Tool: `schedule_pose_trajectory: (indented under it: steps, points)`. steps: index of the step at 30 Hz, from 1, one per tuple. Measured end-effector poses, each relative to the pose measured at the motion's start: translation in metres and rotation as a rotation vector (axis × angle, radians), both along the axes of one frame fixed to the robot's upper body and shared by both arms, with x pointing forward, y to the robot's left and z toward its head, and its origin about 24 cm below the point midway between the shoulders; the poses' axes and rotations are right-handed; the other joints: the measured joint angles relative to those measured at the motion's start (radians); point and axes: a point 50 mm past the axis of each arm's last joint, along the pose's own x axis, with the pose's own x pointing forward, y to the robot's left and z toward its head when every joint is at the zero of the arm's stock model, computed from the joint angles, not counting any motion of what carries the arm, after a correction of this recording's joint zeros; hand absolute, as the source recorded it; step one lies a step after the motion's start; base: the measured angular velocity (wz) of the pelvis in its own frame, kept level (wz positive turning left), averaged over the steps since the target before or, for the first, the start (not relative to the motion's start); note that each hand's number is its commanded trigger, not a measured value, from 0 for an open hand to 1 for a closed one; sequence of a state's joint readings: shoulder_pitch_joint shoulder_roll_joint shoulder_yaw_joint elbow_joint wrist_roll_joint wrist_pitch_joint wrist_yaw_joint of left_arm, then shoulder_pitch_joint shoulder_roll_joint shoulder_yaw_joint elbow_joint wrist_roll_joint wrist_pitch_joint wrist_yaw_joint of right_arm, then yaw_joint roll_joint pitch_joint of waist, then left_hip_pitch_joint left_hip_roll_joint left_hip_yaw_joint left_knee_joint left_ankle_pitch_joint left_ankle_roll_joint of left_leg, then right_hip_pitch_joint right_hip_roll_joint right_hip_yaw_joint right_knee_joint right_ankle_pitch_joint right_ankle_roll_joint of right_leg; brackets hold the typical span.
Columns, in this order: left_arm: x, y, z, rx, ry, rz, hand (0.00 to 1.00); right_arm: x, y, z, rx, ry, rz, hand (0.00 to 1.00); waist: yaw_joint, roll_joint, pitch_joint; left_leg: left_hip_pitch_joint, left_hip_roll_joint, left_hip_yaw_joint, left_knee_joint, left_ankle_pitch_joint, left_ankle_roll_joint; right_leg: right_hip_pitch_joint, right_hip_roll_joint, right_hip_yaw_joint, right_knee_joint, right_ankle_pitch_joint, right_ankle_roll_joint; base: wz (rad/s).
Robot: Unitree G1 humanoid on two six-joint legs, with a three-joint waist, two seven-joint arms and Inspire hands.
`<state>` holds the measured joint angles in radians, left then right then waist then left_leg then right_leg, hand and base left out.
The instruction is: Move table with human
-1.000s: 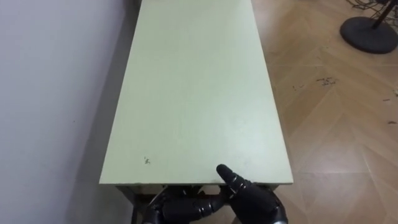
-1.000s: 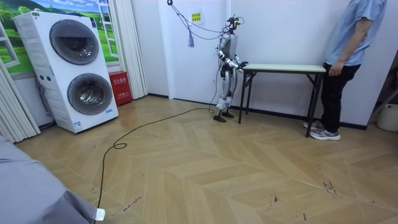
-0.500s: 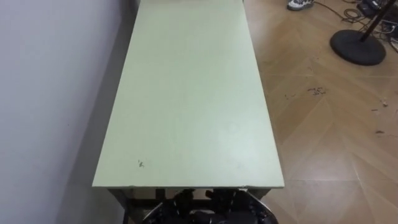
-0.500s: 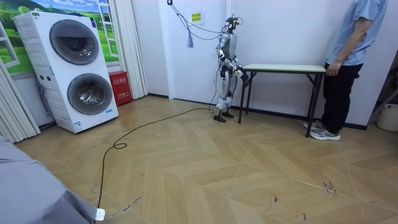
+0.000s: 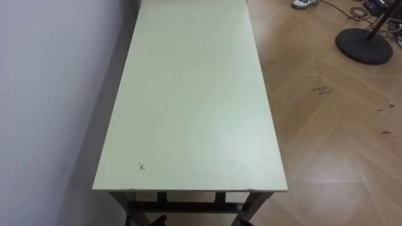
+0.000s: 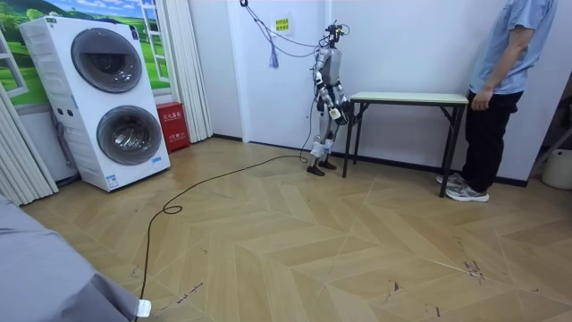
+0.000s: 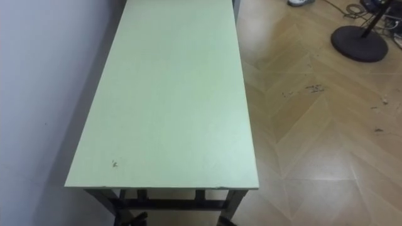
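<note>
The long pale-green desk [image 5: 188, 94] stands on its dark legs with one long side close along the white wall [image 5: 50, 100], its top bare apart from a small dark mark near the near corner. In the room view the robot stands upright at the desk's short end on that view's left, while a person [image 6: 500, 80] stands at the far end, one hand [image 6: 483, 96] by the desk's edge. Below the near edge, dark tips of the left hand [image 5: 156, 221] and right hand [image 5: 242, 221] peek up; I cannot tell whether their fingers are apart or curled. A round dark stand base [image 5: 367, 45] sits on the wooden floor [image 5: 333, 144]
</note>
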<state>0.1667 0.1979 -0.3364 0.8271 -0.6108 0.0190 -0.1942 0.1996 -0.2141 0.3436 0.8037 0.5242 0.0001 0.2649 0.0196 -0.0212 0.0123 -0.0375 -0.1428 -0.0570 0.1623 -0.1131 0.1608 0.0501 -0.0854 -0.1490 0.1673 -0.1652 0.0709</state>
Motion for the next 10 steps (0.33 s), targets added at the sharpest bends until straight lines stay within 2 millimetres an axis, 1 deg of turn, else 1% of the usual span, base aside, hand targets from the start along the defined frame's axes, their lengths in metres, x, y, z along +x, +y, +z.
schedule_pose_trajectory:
  steps: [2,3,5,7,8,10]
  points:
    - [-0.014,0.013,-0.007,0.081,0.065,0.04,0.0,-0.012,-0.012,-0.007,-0.053,0.063,-0.085,0.0,-0.001,0.0,-0.0003,0.005,0.002,0.0,0.0,-0.003,-0.002,0.002,0.002,0.0,0.0,-0.001,-0.001,0.0]
    - [-0.019,0.017,-0.008,0.1,0.085,0.057,0.0,-0.016,-0.014,-0.009,-0.064,0.083,-0.106,0.0,-0.001,-0.001,-0.0002,0.007,0.003,0.0,-0.002,-0.003,-0.002,0.003,0.003,0.0,0.0,-0.001,-0.001,0.0]
    - [-0.04,0.029,-0.013,0.181,0.155,0.117,0.0,-0.037,-0.025,-0.015,-0.113,0.168,-0.189,0.0,-0.001,-0.002,-0.0021,0.018,0.005,0.0,-0.012,-0.004,-0.003,0.009,0.005,-0.004,0.0,-0.001,-0.001,0.0]
    - [-0.05,0.035,-0.015,0.222,0.191,0.188,0.0,-0.051,-0.031,-0.019,-0.135,0.224,-0.244,0.0,0.002,-0.006,0.0012,0.023,0.006,0.0,-0.015,-0.005,-0.003,0.017,0.006,-0.003,-0.004,-0.001,-0.001,0.0]
    - [-0.057,0.039,-0.016,0.254,0.209,0.223,0.0,-0.056,-0.03,-0.021,-0.129,0.242,-0.3,0.0,0.009,-0.011,0.0005,0.024,0.006,0.0,-0.016,-0.006,-0.005,0.019,0.007,-0.002,-0.01,-0.001,-0.002,0.0]
    - [-0.059,0.045,-0.015,0.313,0.226,0.238,0.0,-0.06,-0.028,-0.023,-0.135,0.265,-0.324,0.0,0.011,-0.014,-0.0021,0.03,0.007,0.0,-0.017,-0.008,-0.008,0.023,0.009,0.0,-0.016,-0.001,-0.003,-0.03]
